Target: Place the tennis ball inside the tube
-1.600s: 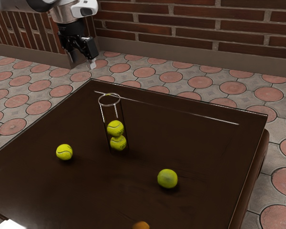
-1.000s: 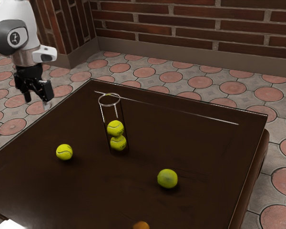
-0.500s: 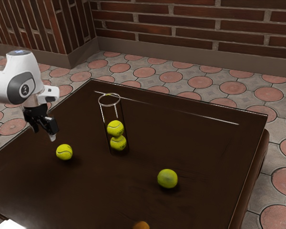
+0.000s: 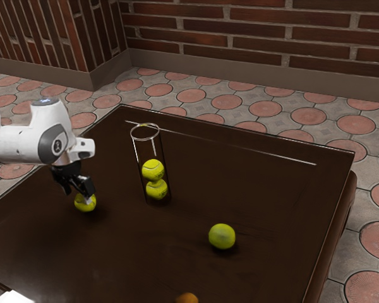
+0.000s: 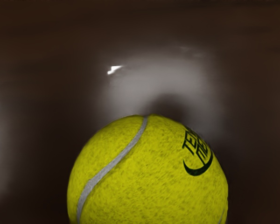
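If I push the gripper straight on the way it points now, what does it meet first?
Most likely the tennis ball right under the gripper, if they don't touch already; the depth is unclear. Should the gripper pass around the ball, the dark tabletop would come next.

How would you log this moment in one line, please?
arm low over tennis ball | ball on table, outside tube | tube upright, two balls inside | placing not done

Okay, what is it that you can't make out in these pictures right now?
Ball: top behind the gripper, exterior view; part past the wrist view's lower edge.
Whether the gripper grips it: too small, exterior view.
Orange thing: cut off by the exterior view's lower edge.
White patch: same edge.
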{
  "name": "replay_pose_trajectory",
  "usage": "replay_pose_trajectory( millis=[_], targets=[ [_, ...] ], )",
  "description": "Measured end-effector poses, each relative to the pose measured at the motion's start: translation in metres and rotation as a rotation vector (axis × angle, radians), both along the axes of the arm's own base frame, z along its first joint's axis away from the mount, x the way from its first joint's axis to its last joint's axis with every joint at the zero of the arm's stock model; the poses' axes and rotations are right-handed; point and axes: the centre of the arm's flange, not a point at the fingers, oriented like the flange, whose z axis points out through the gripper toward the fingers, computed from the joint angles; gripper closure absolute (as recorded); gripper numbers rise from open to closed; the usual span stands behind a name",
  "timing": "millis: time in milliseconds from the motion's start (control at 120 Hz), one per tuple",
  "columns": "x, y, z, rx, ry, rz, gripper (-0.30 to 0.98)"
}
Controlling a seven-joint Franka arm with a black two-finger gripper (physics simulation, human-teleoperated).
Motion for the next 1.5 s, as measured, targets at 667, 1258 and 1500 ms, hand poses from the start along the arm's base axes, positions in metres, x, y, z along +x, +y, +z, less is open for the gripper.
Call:
replay_pose_trajectory(
  millis=[667, 1258, 1500],
  targets=[
    [0.010, 0.004, -0.012, -0.040, -0.053, -0.001, 0.36],
    [-0.004, -0.062, 0.211, -0.056, -0.156, -0.151, 0.47],
    [0.042, -0.092, 0.262, -0.034, -0.122, -0.242, 0.43]
  ],
)
